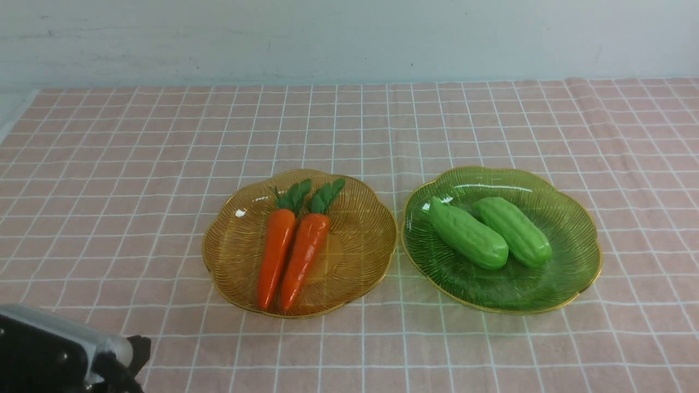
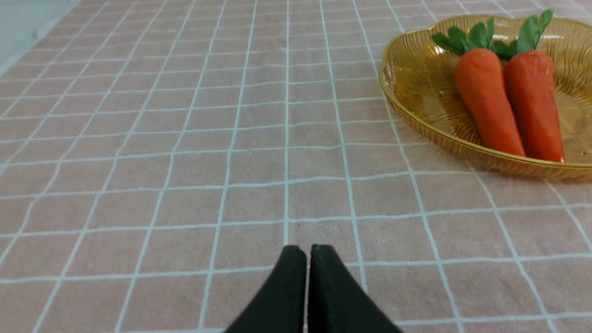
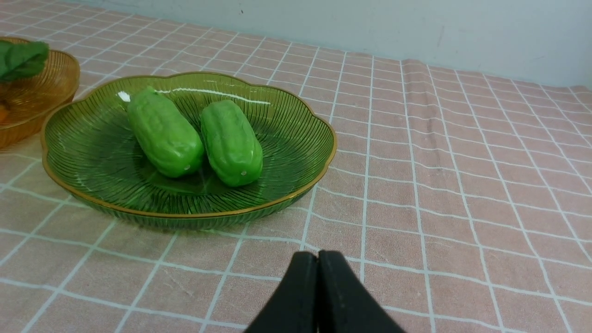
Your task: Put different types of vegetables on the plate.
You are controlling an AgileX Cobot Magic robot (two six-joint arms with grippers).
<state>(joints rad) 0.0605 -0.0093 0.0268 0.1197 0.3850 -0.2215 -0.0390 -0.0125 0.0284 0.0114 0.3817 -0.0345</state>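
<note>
Two orange carrots (image 1: pixel 289 245) with green tops lie side by side in an amber glass plate (image 1: pixel 229 240); they also show in the left wrist view (image 2: pixel 508 101). Two light-green gourds (image 1: pixel 489 232) lie side by side in a green glass plate (image 1: pixel 568 267); the right wrist view shows them too (image 3: pixel 194 136). My left gripper (image 2: pixel 308 252) is shut and empty over the cloth, near and to the left of the amber plate (image 2: pixel 407 111); its body shows at the front view's lower left corner (image 1: pixel 109 360). My right gripper (image 3: pixel 318 256) is shut and empty, near the green plate (image 3: pixel 92 185); it is outside the front view.
A pink checked tablecloth (image 1: pixel 109 191) covers the table up to a pale wall (image 1: pixel 349 38) at the back. The cloth's left edge and bare table show at far left (image 1: pixel 11 103). The cloth is wrinkled at the right rear (image 3: pixel 416 78).
</note>
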